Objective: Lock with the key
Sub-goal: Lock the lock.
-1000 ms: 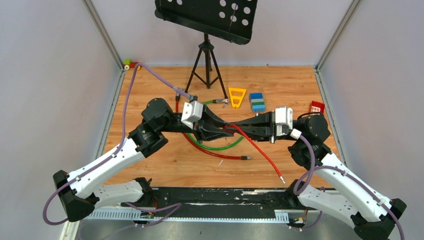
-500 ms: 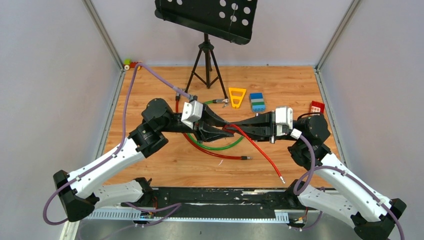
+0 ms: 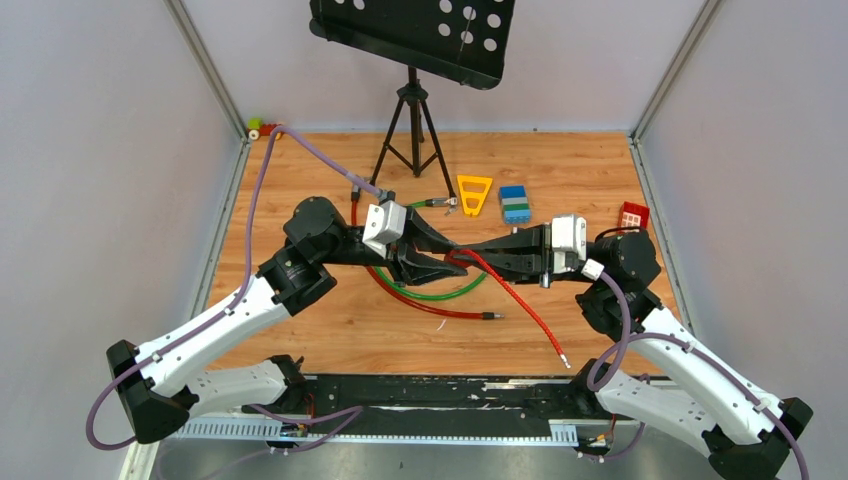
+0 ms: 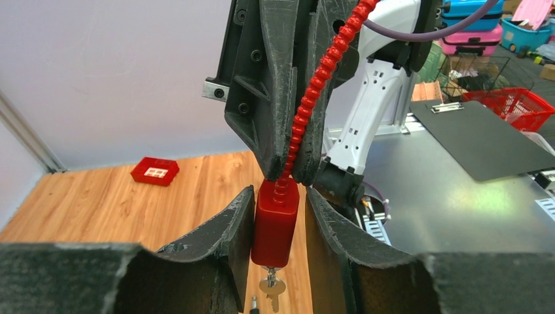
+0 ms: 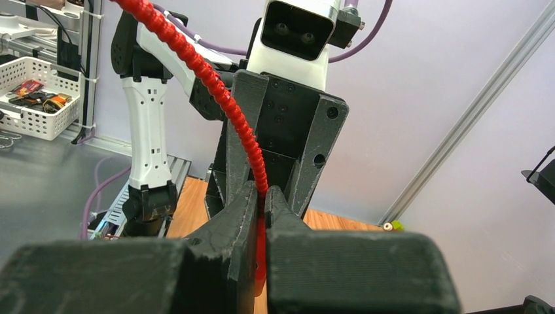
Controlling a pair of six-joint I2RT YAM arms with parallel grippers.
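Wooden table (image 3: 380,345), grey walls (image 3: 90,150). Mid-table, aloft: key (image 4: 270,290) hangs from padlock (image 4: 275,226), long axis upright, bow up. My left gripper (image 4: 278,196) straddles padlock, slack; right gripper (image 5: 262,193) clenched on red cable (image 5: 216,85).

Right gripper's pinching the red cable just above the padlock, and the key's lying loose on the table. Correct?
Not quite. The key isn't loose on the table: it hangs from the underside of the red padlock, as the left wrist view shows. The rest holds: the right gripper is shut on the red cable just above the padlock.
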